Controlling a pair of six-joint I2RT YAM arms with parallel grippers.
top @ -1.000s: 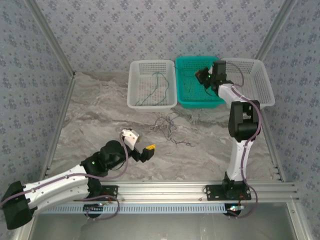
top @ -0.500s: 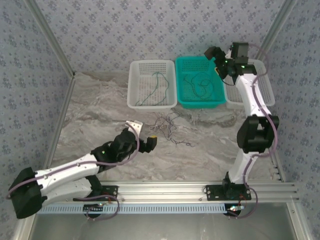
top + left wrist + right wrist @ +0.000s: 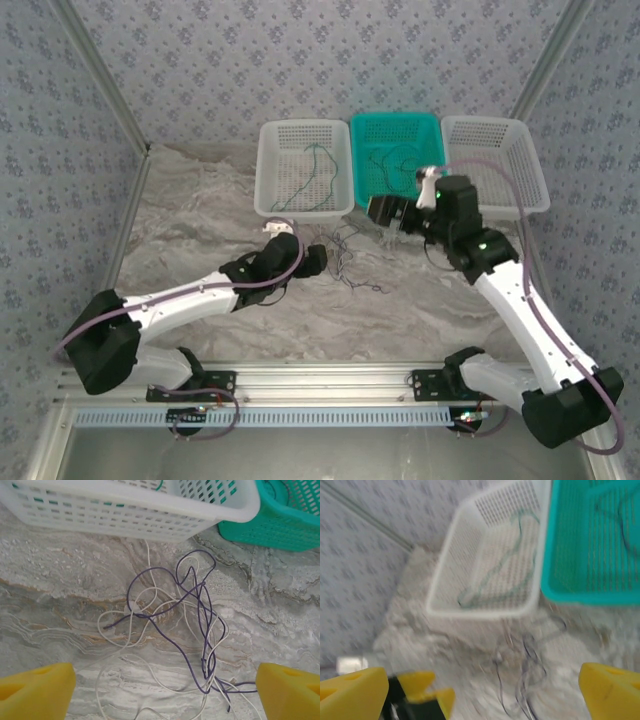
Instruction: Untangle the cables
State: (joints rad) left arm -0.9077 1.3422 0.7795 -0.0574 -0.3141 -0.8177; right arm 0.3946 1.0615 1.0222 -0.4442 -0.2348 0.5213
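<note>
Marble table (image 3: 200, 200): cables (image 3: 185, 625) just ahead of your left gripper (image 3: 162, 692), nearer than right gripper (image 3: 482, 687); both gape empty.

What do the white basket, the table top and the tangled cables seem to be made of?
White basket: probably moulded plastic, smooth and slightly glossy; its wall has regular slots. Table top: looks like veined marble, perhaps only a printed sheet; matte. Tangled cables: thin, seemingly plastic-coated wires, purple and whitish, judging by their soft loose loops.
</note>
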